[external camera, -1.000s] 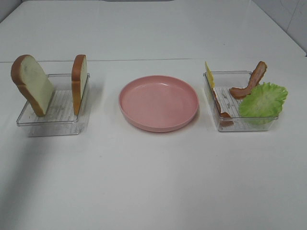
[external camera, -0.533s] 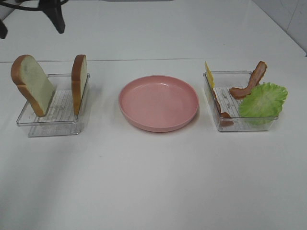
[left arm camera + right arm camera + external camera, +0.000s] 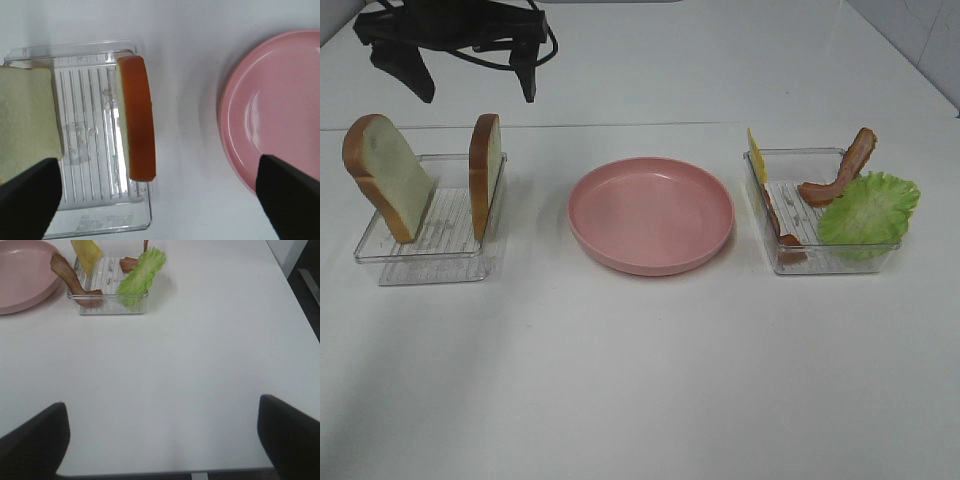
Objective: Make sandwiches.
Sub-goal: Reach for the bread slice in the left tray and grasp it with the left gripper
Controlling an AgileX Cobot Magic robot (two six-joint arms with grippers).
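Two white bread slices with brown crust stand on edge in a clear tray (image 3: 430, 265): one leaning at its left (image 3: 385, 175), one at its right (image 3: 485, 160). My left gripper (image 3: 476, 92) is open and empty, hovering behind and above this tray. Its wrist view looks down on the right slice (image 3: 137, 125) between its spread fingers and the left slice (image 3: 27, 117) at the left edge (image 3: 30, 195). A second clear tray (image 3: 835, 262) holds yellow cheese (image 3: 757, 155), bacon strips (image 3: 840, 175) and a lettuce leaf (image 3: 868, 208). My right gripper (image 3: 160, 440) is open and empty, far from that tray (image 3: 107, 305).
An empty pink plate (image 3: 650, 213) sits between the two trays; its rim also shows in the left wrist view (image 3: 275, 105) and the right wrist view (image 3: 20, 275). The white table's right edge (image 3: 295, 295) runs near the right gripper.
My left gripper has come into the exterior view from the top left and moved right, now hanging over the back of the bread tray. Food and plate have not moved.
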